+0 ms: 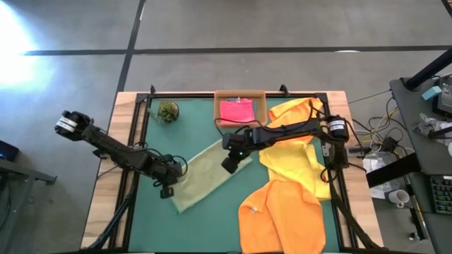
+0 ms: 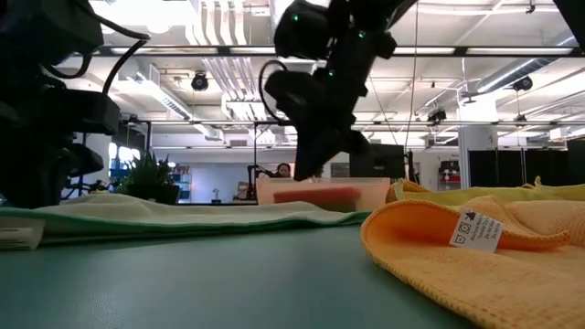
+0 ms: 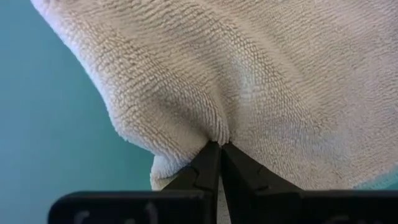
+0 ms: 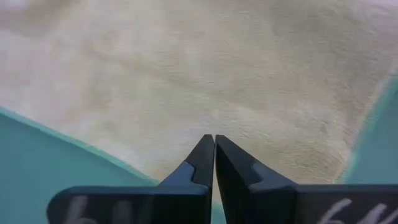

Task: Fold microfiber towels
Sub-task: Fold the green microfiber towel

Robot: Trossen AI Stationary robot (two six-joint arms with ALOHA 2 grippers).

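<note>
Keep your left gripper [image 3: 219,144] pinched on the pale sage green towel [image 1: 205,175] edge ahead, while the closed, empty right gripper [image 1: 229,164] hovers above it

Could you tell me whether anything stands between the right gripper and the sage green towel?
Nothing visible does. The right gripper, fingers shut, hangs directly above the sage green towel, with only clear air beneath it. The left gripper pinches that towel's edge.
</note>
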